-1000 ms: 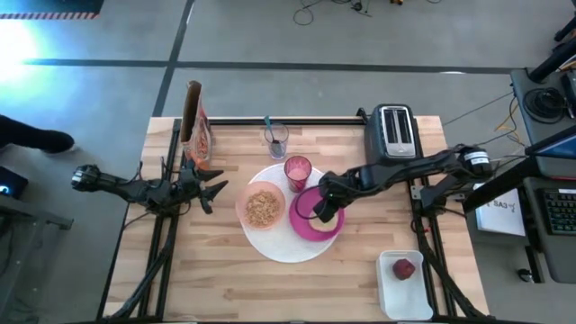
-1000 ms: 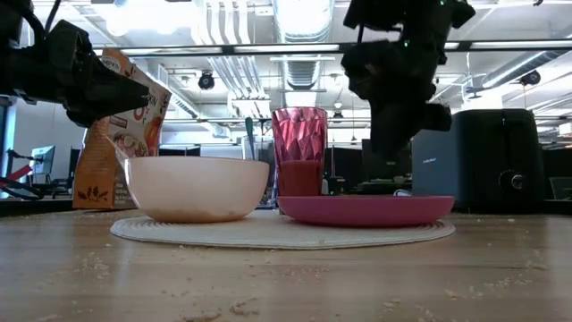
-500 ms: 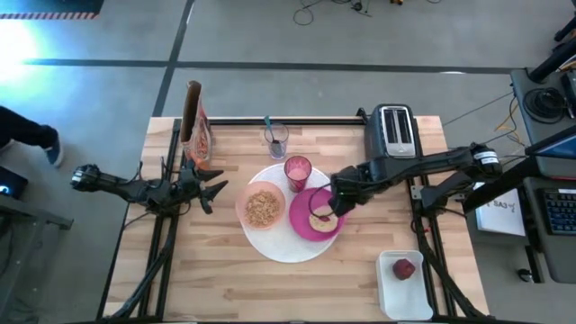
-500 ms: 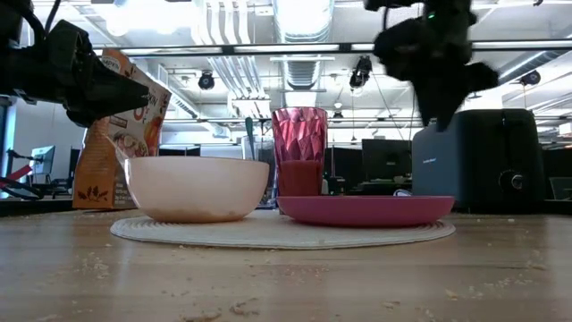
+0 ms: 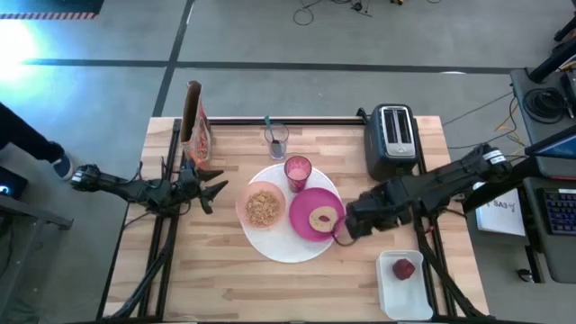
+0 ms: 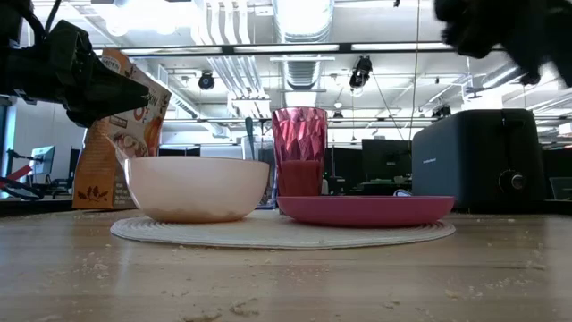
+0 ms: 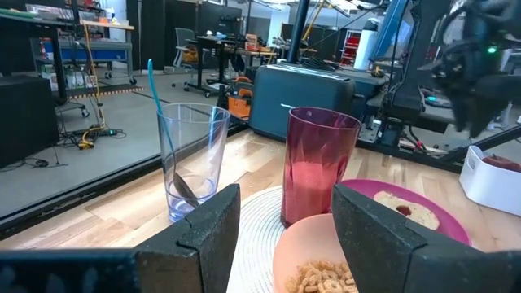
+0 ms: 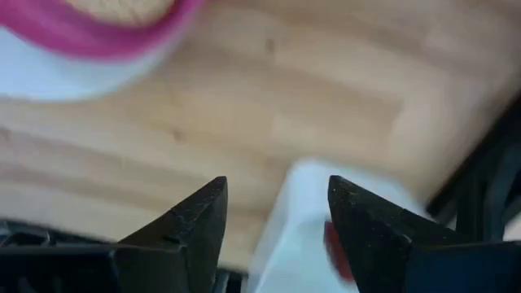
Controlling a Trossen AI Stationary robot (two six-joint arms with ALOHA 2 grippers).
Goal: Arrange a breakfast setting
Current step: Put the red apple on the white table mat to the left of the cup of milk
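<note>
A round white placemat (image 5: 281,245) carries a peach bowl (image 5: 262,206) of cereal, a pink cup (image 5: 297,171) and a magenta plate (image 5: 306,229). A bagel (image 5: 321,218) lies flat on the plate. The teal-handled spoon (image 7: 153,89) stands in a clear glass (image 5: 275,137) behind the mat. The small red fruit (image 5: 404,268) sits in a white tray (image 5: 407,292) at the near right. My right gripper (image 5: 346,229) hovers open above the bare wood between the plate and the tray, pointing steeply down with nothing between its fingers (image 8: 195,220). At the table's left my left gripper (image 5: 214,191) waits open and level.
A black toaster (image 5: 393,135) stands at the far right. A colourful bag (image 5: 195,121) stands at the far left, just behind my left arm. Bare wood lies between the placemat and the tray, and along the near edge.
My right gripper has left the bagel lying on the plate. It has risen and swung toward the table's right and near edges, toward the white tray, rolling and tipping as it went. The bagel stays flat on the plate.
</note>
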